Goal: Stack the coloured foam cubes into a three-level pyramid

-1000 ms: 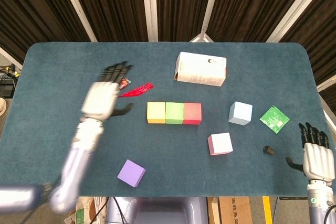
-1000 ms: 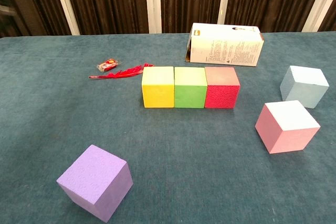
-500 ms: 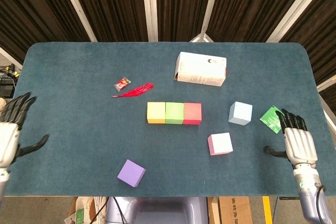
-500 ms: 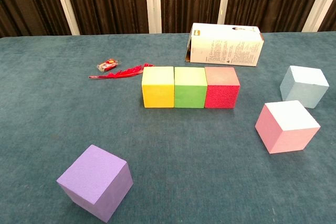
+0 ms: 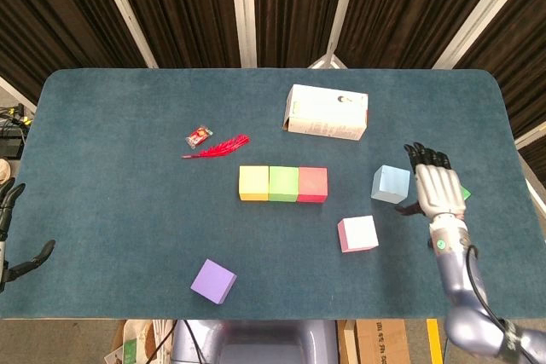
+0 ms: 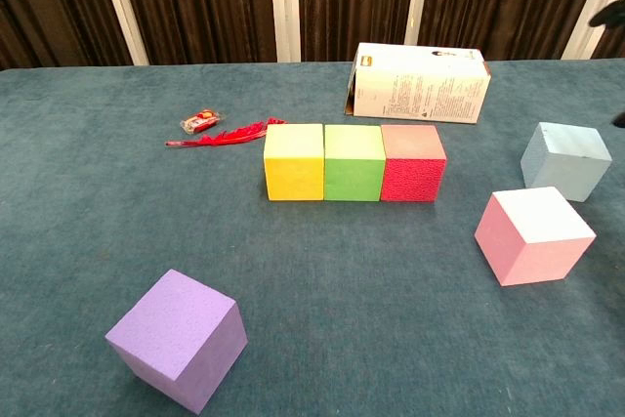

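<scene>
**Base row laid, three cubes loose on the counter**

A row of three foam cubes is seen at the middle of the blue counter (image 5: 128, 125): the yellow cube (image 5: 253, 183), the green cube (image 5: 283, 183) and the red cube (image 5: 312, 184), set side by side and touching. Nothing is stacked on them. The light blue cube (image 5: 390, 184) lies to the right of the row, the pink cube (image 5: 357, 234) lower right of centre, and the purple cube (image 5: 212, 281) at the lower left of centre, well apart from the rest.

The right hand (image 5: 438, 187) is held just beside the light blue cube, on its right, with fingers spread wide and nothing held. Only the fingers of the left hand (image 5: 10, 236) are shown at the lower left edge of the frame, apart and empty.

A white carton (image 5: 327, 112) lies in the upper middle; a red feather (image 5: 220, 147) and a small red wrapper (image 5: 199, 135) are seen upper left of the row.
</scene>
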{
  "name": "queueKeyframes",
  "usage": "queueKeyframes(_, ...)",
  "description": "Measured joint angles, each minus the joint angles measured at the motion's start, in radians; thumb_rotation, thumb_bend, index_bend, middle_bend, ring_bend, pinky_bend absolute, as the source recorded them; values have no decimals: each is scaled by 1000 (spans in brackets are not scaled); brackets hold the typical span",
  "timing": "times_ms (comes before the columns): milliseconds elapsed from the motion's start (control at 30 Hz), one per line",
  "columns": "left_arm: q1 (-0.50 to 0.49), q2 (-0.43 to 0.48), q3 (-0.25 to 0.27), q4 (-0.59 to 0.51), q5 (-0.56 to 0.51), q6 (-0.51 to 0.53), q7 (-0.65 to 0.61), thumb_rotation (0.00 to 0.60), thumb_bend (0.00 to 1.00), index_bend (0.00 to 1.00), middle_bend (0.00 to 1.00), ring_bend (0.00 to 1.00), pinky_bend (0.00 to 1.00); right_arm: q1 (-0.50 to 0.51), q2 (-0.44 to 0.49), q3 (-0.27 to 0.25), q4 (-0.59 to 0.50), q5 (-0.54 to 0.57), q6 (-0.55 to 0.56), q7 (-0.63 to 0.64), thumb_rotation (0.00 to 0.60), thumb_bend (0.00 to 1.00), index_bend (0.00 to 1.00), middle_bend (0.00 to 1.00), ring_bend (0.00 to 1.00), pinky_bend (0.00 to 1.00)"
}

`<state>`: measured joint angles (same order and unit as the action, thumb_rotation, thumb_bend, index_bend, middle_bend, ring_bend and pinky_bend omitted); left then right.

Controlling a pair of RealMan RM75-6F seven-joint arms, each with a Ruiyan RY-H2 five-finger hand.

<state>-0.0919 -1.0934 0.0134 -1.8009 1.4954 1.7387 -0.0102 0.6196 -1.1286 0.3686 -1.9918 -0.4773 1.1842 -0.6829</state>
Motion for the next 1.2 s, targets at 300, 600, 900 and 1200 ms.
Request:
queueKeyframes(300, 5, -31, -51, 20, -39, -13, 22, 600, 296, 77, 0, 0, 0, 182, -158, 34, 170, 254, 46, -114, 600, 113, 0, 7, 0, 0)
queueKeyframes(600, 2, -36, -76, 15, -89, -69, 70, 600, 295, 77, 0, 0, 0, 225, -239, 12, 309, 319, 46, -136, 600, 113, 49, 83, 1, 0)
queueKeyframes(900, 0, -47, -89, 18, -97, -97, 93, 600, 296, 77, 0, 0, 0, 223, -248, -22, 329, 327, 45, -141, 600, 112, 136, 141, 15, 0)
queueKeyframes(1200, 9, -53, -100, 15, -94, -102, 92, 600, 297, 77, 0, 0, 0, 206, -253, -48, 355, 312, 19, -121, 600, 112, 220, 211, 56, 0)
